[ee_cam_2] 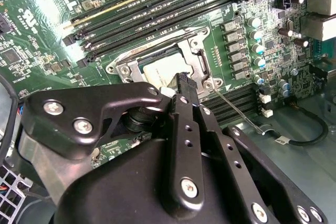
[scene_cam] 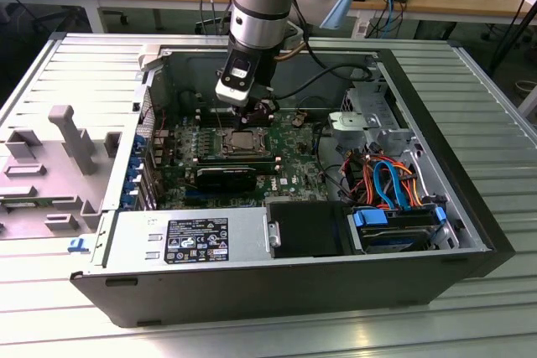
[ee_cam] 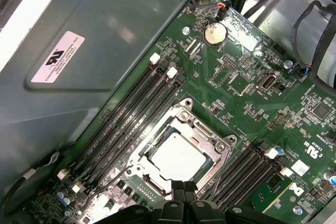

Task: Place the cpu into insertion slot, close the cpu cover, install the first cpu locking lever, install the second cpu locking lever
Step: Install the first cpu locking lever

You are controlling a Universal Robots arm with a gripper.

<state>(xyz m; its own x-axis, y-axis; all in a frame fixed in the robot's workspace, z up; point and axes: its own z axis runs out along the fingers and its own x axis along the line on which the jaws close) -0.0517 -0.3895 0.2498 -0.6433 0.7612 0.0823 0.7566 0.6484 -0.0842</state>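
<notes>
The cpu (ee_cam: 176,156) lies flat in the insertion slot (ee_cam: 185,111), near the middle of the green board (ee_cam: 247,108), and the cpu cover (ee_cam: 206,131) looks shut down over it. The pincer (ee_cam: 182,187) is clenched with nothing in it, right at the edge of the cover, close to a thin wire lever (ee_cam_2: 233,103) that sticks out loose. I think the job now is the first lever: push it down slowly and tuck it under its hook, without bumping the chip.
</notes>
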